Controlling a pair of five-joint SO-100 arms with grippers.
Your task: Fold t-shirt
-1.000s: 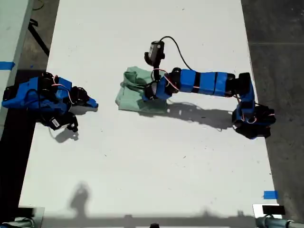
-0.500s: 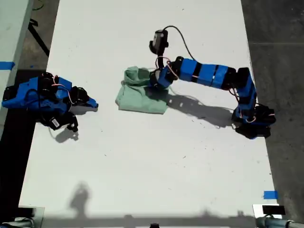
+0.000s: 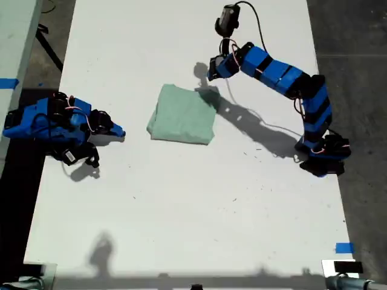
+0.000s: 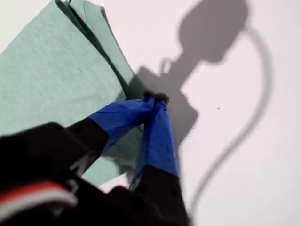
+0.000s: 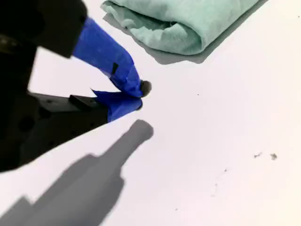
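The t-shirt (image 3: pixel 182 115) is lying folded into a compact rectangle near the middle of the white table (image 3: pixel 181 217) in the exterior view, touched by neither arm. My first gripper (image 3: pixel 213 68) is hanging raised above the table at about 1 o'clock from the cloth, clear of it. The first wrist view is showing what the overhead camera cannot: its blue-taped fingertips (image 4: pixel 157 101) are pressed together on nothing, with the shirt's ribbed collar edge (image 4: pixel 94 19) behind them. My second gripper (image 3: pixel 118 132) is resting low at 9 o'clock from the t-shirt, well apart; its wrist view is showing its tips (image 5: pixel 134 94) meeting, empty, and the rolled thick fold of the t-shirt (image 5: pixel 183 23) beyond. The table is casting hard arm shadows. Grey floor (image 3: pixel 351 60) is flanking it, with blue tape (image 3: pixel 343 248) at 5 o'clock. No writing is readable.
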